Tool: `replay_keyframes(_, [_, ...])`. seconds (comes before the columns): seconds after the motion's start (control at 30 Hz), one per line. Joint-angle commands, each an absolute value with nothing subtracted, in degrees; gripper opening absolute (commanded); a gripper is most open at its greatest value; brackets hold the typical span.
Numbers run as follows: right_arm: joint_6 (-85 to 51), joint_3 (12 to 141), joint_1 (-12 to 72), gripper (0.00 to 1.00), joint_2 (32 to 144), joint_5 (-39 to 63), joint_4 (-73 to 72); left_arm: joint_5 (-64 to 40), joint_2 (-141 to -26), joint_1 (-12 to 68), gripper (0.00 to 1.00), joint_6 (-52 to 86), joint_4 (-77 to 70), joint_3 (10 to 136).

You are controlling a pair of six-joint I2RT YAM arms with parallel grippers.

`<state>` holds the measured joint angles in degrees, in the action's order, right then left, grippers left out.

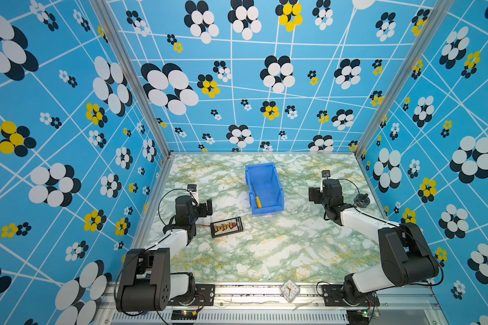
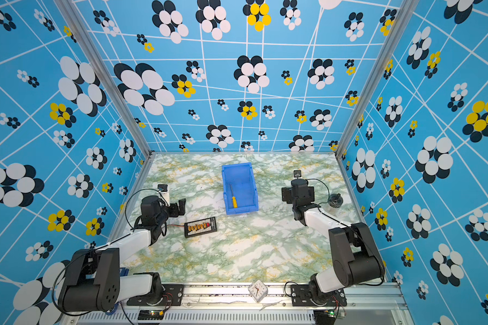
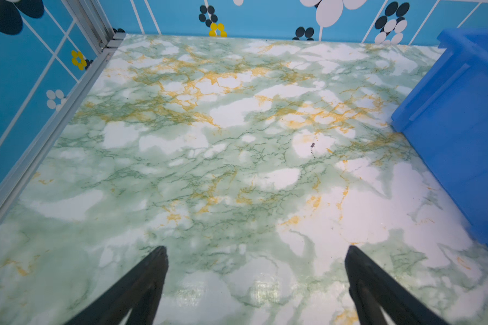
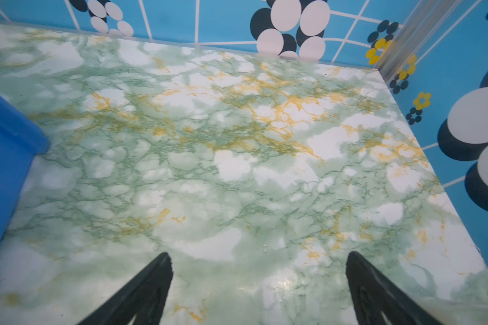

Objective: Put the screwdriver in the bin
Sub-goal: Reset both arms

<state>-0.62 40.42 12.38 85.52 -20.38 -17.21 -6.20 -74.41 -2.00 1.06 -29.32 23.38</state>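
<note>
Glossy marbled table (image 3: 237,183); smooth plastic bin (image 1: 276,183).

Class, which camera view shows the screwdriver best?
The top views: both look down into the bin and show the whole screwdriver lying inside. Both wrist views show only the bin's outer wall, not the screwdriver.

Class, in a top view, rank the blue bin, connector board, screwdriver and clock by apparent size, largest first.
1. Blue bin
2. Black board with orange connectors
3. Clock and screwdriver: unsure; screwdriver longer but slimmer, clock nearer the camera.
</note>
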Motion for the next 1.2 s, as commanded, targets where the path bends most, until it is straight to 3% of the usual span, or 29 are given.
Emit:
replay_keyframes(0.0, [0.7, 38.8, 11.7, 0.99, 82.3, -21.6, -21.6, -8.0, -74.2, -2.9, 0.99, 2.2, -38.1, 21.5])
replay_keyframes(0.17, [-0.3, 34.7, 9.6, 0.99, 79.5, -20.8, -20.2, -7.4, -76.7, -3.6, 0.99, 2.4, -43.4, 20.2])
replay_keyframes(0.43, [-2.6, 25.7, 4.9, 0.99, 79.2, -19.5, -34.1, -9.1, -82.8, -4.8, 0.99, 4.5, -54.2, 18.7])
replay_keyframes(0.73, [-1.8, 21.5, 2.8, 0.99, 88.5, -13.9, -53.0, -10.4, -90.3, -4.9, 0.99, 4.4, -69.3, 14.5])
replay_keyframes(1.17, [-1.5, 22.1, 2.0, 0.99, 88.6, -11.1, -51.6, -11.5, -89.5, -4.4, 0.99, 3.3, -61.5, 17.8])
